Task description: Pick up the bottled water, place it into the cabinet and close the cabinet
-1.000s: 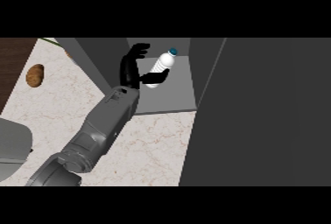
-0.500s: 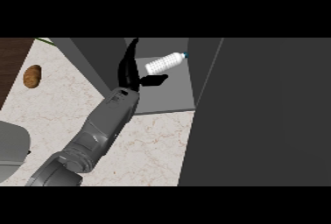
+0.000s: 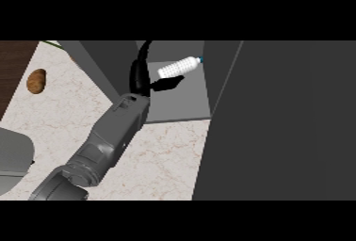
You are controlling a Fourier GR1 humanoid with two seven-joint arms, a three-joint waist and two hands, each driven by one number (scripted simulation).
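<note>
Here, from my remote station, I am looking steeply down through the head view at a pale marbled counter [image 3: 167, 160], where one grey forearm [image 3: 104, 141] is rising from the lower left and reaching into the open cabinet [image 3: 177, 101]. By its place at the left of the view I am taking it for the left hand [image 3: 142, 77]. The black hand is standing inside the grey compartment, its fingers [image 3: 141, 56] stretching upward along the left side and its thumb [image 3: 167, 84] jutting to the right just under the bottled water [image 3: 179, 67]. The bottle is lying tilted inside the cabinet, its white ribbed body slanting up to the right and its blue cap pointing at the dark door edge [image 3: 222, 94]. I am seeing the fingers extended rather than curled, with nothing wrapped in them; whether the thumb is touching the bottle I cannot tell. The big dark cabinet door [image 3: 285, 122] is filling the right side of the view and standing open. Well apart on the left, a brown oval object [image 3: 36, 80] is lying near where the counter meets a dark wooden surface [image 3: 12, 70], and a grey rounded shape [image 3: 14, 157] is showing at the lower left edge
</note>
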